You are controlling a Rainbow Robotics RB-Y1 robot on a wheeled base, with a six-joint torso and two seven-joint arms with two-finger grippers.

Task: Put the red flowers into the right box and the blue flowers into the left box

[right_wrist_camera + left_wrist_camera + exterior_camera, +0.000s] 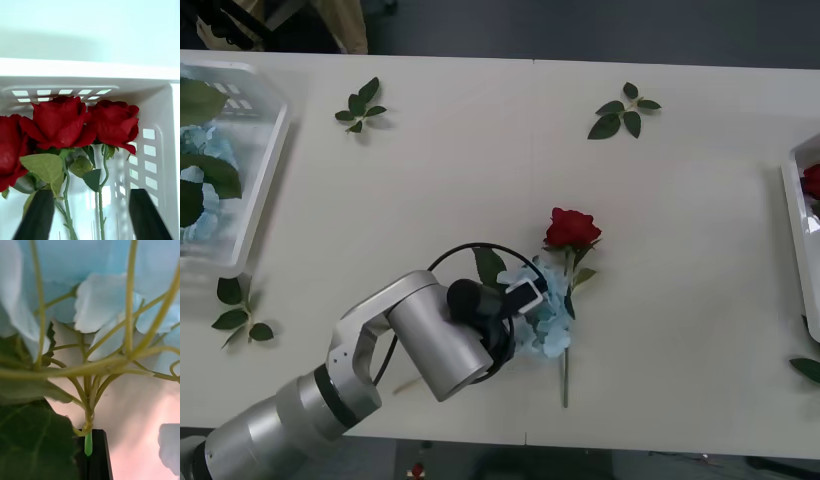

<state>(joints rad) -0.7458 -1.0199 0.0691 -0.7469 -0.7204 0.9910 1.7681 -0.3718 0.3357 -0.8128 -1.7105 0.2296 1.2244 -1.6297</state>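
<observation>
- Left gripper [525, 297] is pinching a blue flower [545, 315] by its stem, jaws closed, mid-table beside one red rose [571, 228].
- Right gripper [90, 213] is hovering with jaws spread wide over three roses [60, 122] lying in the right box [157, 112].
- Left box [265, 170] is holding blue flowers; the count is unclear.
- No readable writing.

Even, soft overhead light on the table [480, 160] — shadows under the leaf sprigs [360, 105] and the left arm [380, 360] are faint. In the left wrist view the blue flower [101, 303] is too close, petals and stems blurred. The roses [63, 120] are sharp — light glows through the right box [150, 150] slots
</observation>
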